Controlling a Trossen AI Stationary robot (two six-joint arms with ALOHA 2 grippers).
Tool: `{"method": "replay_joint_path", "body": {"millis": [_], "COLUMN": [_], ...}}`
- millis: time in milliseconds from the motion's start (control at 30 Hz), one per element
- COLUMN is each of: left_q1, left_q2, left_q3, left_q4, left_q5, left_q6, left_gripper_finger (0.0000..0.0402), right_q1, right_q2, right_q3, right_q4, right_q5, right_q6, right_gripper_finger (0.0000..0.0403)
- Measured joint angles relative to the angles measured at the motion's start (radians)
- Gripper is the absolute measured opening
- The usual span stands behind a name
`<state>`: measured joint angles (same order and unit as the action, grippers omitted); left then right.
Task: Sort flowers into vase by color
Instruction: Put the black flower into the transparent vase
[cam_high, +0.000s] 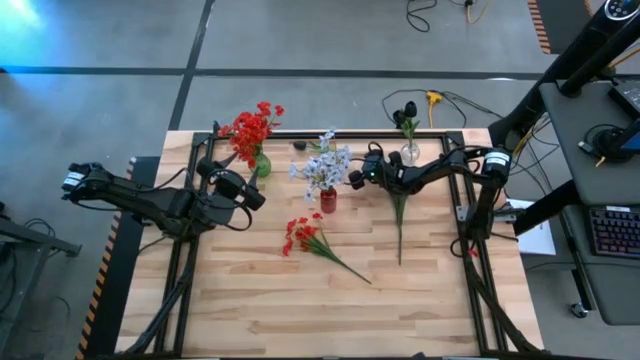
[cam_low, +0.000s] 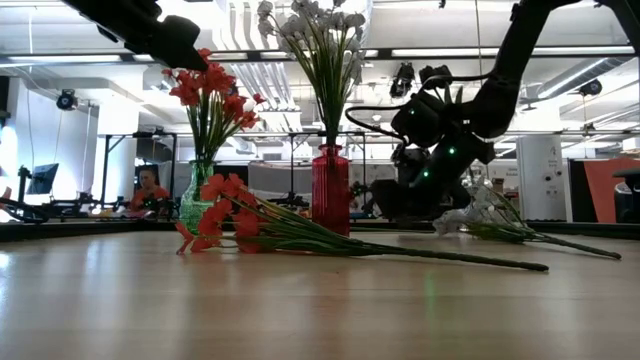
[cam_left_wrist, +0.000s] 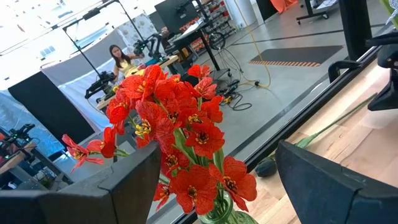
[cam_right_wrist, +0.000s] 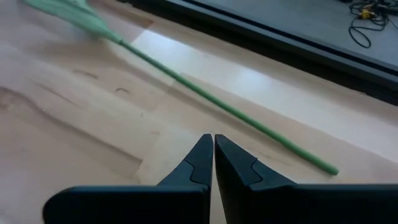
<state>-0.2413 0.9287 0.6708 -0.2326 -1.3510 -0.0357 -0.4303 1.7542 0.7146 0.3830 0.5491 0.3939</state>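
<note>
From above, the right claw (cam_high: 357, 177) is just right of the white flowers (cam_high: 326, 168) in the red vase (cam_high: 328, 200) near the desk's (cam_high: 300, 300) far edge, and its wrist camera shows fingers pressed together, empty, over a loose stem (cam_right_wrist: 217, 102), while the left claw (cam_high: 255, 197) is spread beside the red flowers (cam_left_wrist: 180, 130).

Bare tabletop (cam_high: 300, 310) below fallen red stem (cam_high: 310, 240)

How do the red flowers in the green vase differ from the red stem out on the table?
The red bunch stands upright in the green vase, at the table's far edge; the loose red stem lies flat mid-table, in no vase. Both have red blooms and green stalks.
</note>
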Motion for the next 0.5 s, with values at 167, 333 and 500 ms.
{"method": "replay_joint_path", "body": {"millis": [167, 333, 500], "left_q1": [0.000, 0.000, 0.000], "left_q2": [0.000, 0.000, 0.000], "left_q3": [0.000, 0.000, 0.000], "left_q4": [0.000, 0.000, 0.000], "left_q5": [0.000, 0.000, 0.000], "left_q6": [0.000, 0.000, 0.000], "left_gripper_finger": [0.0294, 0.0294, 0.0294], "right_q1": [-0.023, -0.041, -0.044], "right_q2": [0.000, 0.000, 0.001], "right_q3": [0.001, 0.002, 0.002], "right_q4": [0.001, 0.028, 0.034], "right_q5": [0.000, -0.001, -0.007], "right_q6": [0.008, 0.009, 0.008], "right_gripper_finger": [0.0009, 0.0009, 0.0009]}}
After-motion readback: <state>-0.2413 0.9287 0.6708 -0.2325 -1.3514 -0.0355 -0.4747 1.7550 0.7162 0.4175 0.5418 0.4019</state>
